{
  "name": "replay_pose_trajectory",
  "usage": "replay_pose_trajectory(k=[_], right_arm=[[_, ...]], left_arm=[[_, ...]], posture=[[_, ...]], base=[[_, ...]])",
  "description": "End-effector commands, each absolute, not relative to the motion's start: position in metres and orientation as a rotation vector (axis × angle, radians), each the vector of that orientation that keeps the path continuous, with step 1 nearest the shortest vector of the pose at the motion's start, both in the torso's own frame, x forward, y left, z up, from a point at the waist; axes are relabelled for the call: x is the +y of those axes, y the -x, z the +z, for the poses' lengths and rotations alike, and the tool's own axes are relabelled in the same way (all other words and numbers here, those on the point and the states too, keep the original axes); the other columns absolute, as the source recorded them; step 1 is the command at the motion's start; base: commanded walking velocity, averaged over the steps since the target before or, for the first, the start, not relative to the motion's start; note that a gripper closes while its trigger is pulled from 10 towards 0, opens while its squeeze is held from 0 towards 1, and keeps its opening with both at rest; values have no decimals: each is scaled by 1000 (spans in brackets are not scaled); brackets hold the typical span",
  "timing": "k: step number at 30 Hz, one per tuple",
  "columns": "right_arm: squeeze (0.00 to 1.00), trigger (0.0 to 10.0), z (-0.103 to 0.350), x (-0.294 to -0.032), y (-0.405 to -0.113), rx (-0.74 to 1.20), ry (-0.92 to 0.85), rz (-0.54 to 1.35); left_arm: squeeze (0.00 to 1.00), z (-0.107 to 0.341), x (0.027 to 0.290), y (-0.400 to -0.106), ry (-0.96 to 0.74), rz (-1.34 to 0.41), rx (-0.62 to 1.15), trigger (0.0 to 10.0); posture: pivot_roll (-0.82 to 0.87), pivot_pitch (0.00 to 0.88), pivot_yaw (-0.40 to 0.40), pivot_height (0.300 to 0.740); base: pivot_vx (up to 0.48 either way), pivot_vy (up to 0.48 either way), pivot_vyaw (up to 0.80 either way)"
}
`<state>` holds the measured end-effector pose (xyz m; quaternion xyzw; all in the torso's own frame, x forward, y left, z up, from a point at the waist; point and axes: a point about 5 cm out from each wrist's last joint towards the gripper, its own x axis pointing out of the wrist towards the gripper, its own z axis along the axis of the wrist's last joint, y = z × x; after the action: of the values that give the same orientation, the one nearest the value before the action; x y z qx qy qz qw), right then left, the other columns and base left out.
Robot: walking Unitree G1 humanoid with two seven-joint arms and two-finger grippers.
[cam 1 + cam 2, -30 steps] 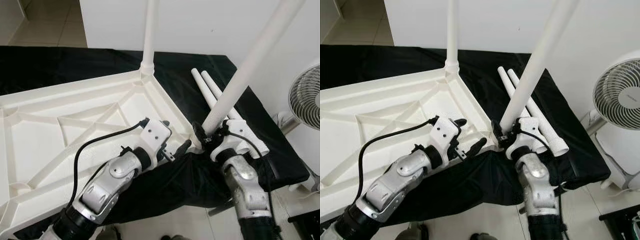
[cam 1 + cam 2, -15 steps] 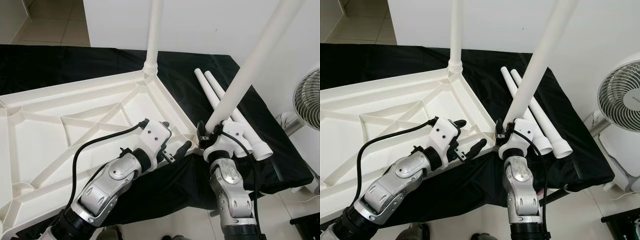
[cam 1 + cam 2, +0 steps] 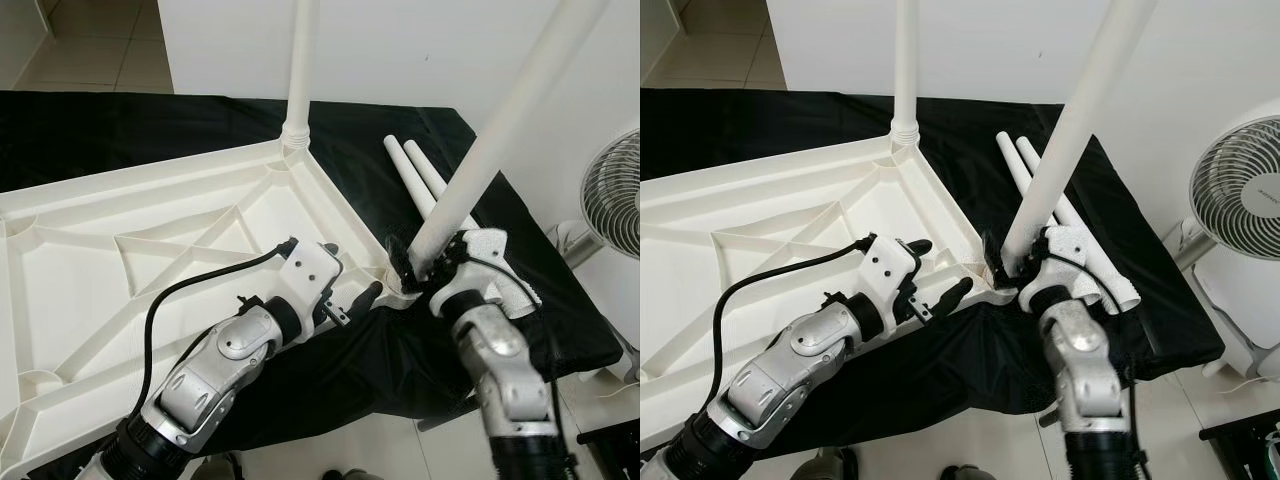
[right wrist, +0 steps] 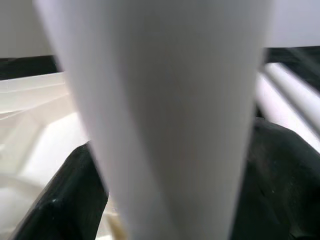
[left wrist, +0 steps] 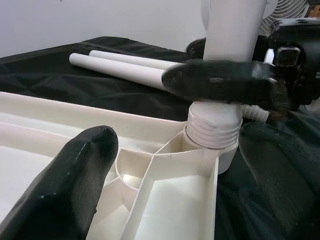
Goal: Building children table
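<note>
Your right gripper (image 3: 418,272) holds its fingers open around the leaning white leg (image 3: 490,150) at centre right; your left gripper (image 3: 938,270), fingers spread wide, straddles the tabletop (image 3: 150,250) corner.

Left hand (image 3: 936,270) spread wide, right hand (image 3: 1012,265) open around the leg — both forward

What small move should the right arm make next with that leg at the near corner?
Probably keep twisting the leg into the corner socket. The right gripper is open around its base, threads show above the socket rim, and the leg leans rather than standing straight like the fitted leg. The left gripper, jaws open, rests at the tabletop edge beside it.
</note>
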<state>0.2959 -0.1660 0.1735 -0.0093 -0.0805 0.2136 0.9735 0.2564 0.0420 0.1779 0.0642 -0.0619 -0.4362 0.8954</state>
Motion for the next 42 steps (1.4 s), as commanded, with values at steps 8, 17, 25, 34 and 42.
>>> replay_pose_trajectory(k=[8, 17, 25, 34, 42], right_arm=[[0, 10000, 157, -177, -309, -46, 102, 663], [0, 0, 154, -189, -328, -14, 134, 697], [0, 0, 157, -196, -329, -38, 146, 726], [0, 10000, 153, -182, -321, -66, 74, 599], [0, 10000, 150, -174, -319, -70, 79, 365]], left_arm=[[0, 182, 36, -251, -156, -1053, -136, 10000], [0, 185, 38, -253, -160, -1038, -141, 10000], [0, 185, 38, -252, -157, -1039, -137, 10000], [0, 184, 37, -248, -146, -1058, -125, 10000], [0, 185, 39, -246, -112, -1069, -117, 10000]], posture=[[101, 109, -100, 740], [119, 116, -94, 740], [115, 126, -93, 740], [99, 146, -86, 740], [80, 163, -80, 740]], base=[[0, 0, 0], [0, 0, 0], [0, 0, 0], [0, 0, 0], [0, 0, 0]])
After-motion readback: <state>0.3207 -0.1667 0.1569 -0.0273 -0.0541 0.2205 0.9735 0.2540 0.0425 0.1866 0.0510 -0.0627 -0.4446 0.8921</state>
